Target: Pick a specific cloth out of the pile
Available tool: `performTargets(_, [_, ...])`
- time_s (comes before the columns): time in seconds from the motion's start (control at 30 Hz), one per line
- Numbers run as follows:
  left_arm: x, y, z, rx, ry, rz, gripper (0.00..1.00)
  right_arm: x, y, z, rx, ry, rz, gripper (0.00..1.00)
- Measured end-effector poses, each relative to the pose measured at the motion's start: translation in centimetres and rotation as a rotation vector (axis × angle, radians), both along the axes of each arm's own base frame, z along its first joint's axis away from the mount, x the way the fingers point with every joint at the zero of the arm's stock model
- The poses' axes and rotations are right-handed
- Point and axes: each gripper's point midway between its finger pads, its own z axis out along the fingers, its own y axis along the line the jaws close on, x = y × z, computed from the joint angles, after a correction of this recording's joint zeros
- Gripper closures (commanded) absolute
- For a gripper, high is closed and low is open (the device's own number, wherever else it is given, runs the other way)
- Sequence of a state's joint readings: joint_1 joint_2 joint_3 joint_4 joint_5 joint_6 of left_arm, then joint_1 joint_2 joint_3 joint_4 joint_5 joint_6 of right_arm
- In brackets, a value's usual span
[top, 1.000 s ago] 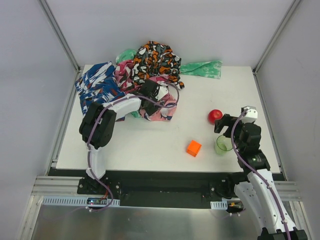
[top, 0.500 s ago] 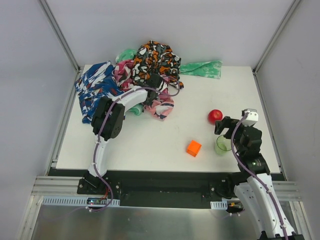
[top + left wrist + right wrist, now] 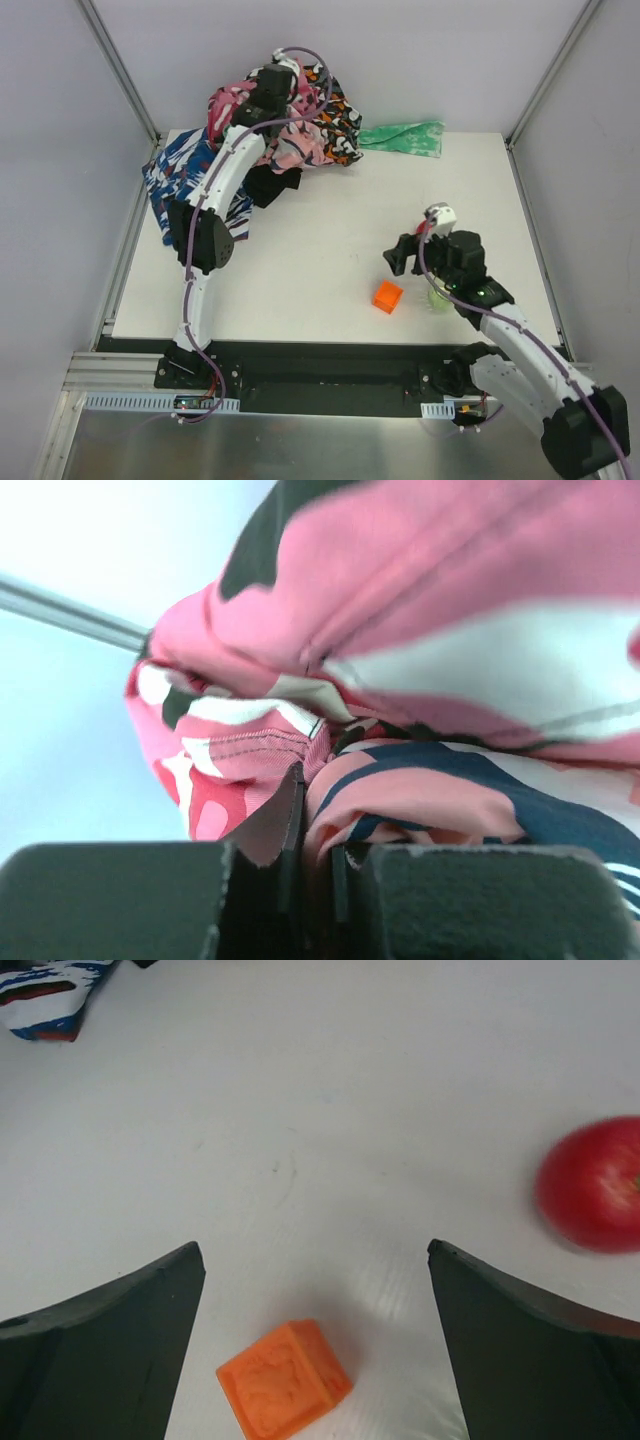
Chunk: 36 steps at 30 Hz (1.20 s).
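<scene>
Left jaws: pressed close together, pinching a fold of the soft pink floral cloth (image 3: 400, 590).
Left gripper (image 3: 272, 88): up high over the back left of the table, with the pink cloth hanging from it.
Right jaws: spread wide, with nothing between them.
Right gripper (image 3: 315, 1248): low over the white table (image 3: 330, 230), near the front right.
Small orange cube (image 3: 283, 1380): on the table just under the gap between the right fingers, not touching them.
Round red ball (image 3: 590, 1185): on the table, off to the right of the right fingers.
See-through green cup (image 3: 440, 297): partly hidden under the right arm, near the cube.
Large plain black cloth (image 3: 270, 185): a dark lump just under the hanging pink cloth, right beside the left arm; cannot tell if hanging or lying.
Pile of colourful cloths (image 3: 310, 140): at the back left of the table.
Blue-white-red patterned cloth (image 3: 180, 185): on the left side of the pile.
Orange-black-white patterned cloth (image 3: 335, 110): at the back of the pile.
Flat green cloth (image 3: 402, 137): spread out to the right of the pile.
</scene>
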State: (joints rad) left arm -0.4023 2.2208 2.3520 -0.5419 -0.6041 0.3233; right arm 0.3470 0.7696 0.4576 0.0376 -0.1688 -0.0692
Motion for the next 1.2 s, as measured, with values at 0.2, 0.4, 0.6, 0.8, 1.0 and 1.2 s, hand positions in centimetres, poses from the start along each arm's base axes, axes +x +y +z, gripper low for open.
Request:
performTargets(0.2, [2.0,6.7,1.2,-0.067,-0.059,0.113,1.0,3.6,7.4,0.2,-0.025,0.015,0.129,0.04])
performTargets(0.4, [2.7,8.8,0.7,-0.16,-0.062,0.13,1.0,10.8,18.0,0.6,0.113,0.057,0.141,0.04])
performTargets(0.6, [3.0,8.2,0.0,-0.25,-0.062,0.118,1.0,16.5,26.7,-3.0,0.345,0.183,0.029,0.04])
performTargets(0.8, [3.3,8.2,-1.2,-0.317,-0.044,0.111,1.0,20.0,30.8,-8.0,0.447,0.235,-0.177,0.04])
performTargets(1.0, [3.4,7.9,-1.5,-0.359,-0.038,0.099,1.0,22.4,34.5,-7.1,0.558,0.159,-0.304,0.04])
performTargets(1.2, [3.3,8.0,-1.9,-0.387,-0.029,0.096,1.0,24.4,38.1,-7.6,0.684,0.188,-0.366,0.03])
